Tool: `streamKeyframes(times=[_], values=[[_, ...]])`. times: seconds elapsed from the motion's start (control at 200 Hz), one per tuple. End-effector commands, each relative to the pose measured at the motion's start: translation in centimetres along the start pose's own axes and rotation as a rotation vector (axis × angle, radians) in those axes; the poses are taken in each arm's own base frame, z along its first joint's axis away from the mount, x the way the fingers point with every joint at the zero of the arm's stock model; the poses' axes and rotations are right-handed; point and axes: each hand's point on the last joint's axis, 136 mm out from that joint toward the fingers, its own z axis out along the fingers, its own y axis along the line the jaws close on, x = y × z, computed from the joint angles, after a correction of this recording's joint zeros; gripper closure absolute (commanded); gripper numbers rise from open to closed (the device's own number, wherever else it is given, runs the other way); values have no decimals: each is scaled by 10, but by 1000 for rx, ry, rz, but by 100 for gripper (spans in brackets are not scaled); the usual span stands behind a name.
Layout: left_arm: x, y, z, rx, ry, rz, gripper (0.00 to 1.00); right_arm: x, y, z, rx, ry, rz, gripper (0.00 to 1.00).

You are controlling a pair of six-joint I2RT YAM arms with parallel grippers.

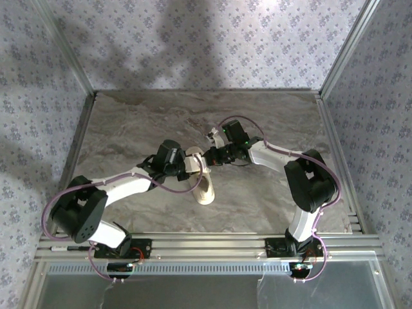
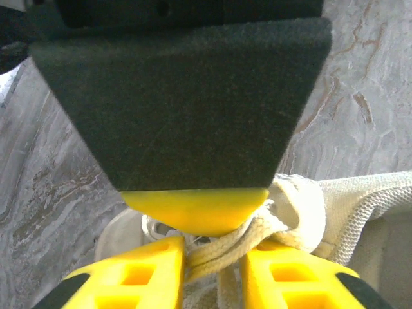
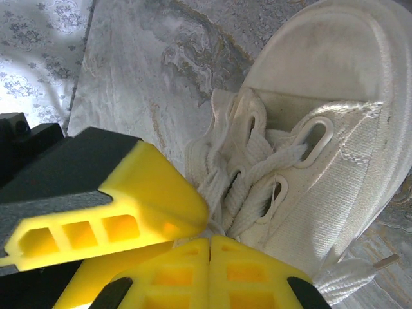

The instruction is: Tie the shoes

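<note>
1. The sneaker (image 1: pixel 205 190) lies on the table (image 1: pixel 129 129) about midway between its left and right edges, somewhat nearer the near edge than the far one. That puts it where both my arms can meet over it.
2. My left gripper (image 2: pixel 214 250) has its yellow fingers (image 2: pixel 138 277) narrowed onto a strand of the laces (image 2: pixel 293 206). I judge this a pinch, meant to hold the strand taut.
3. My right gripper (image 3: pixel 209 243) is pressed together, its tips down at the lace crossing over the tongue. I cannot tell whether a strand is caught between them.
4. The two grippers sit tip to tip at that crossing, probably so one pins it while the other pulls.
5. One lace end (image 3: pixel 351 277) lies loose on the table beside the sneaker. No bow is formed, so I judge the tying far from done.
</note>
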Motion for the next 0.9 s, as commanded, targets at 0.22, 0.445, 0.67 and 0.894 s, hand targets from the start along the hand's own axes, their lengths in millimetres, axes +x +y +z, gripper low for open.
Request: streamKeyframes(times=[0.22,0.445,0.67,0.894], values=[[-4,2,-11,-43,-2,48,100,-11,4,-10,5,-26,2,100],[1,-8,-21,-30,1,32,100,-12,-1,-11,12,-33,25,100],[5,-14,-26,-19,3,13,100,-11,-7,-8,15,-29,49,100],[4,-18,-26,0,5,9,100,-12,-6,-7,12,-30,46,100]])
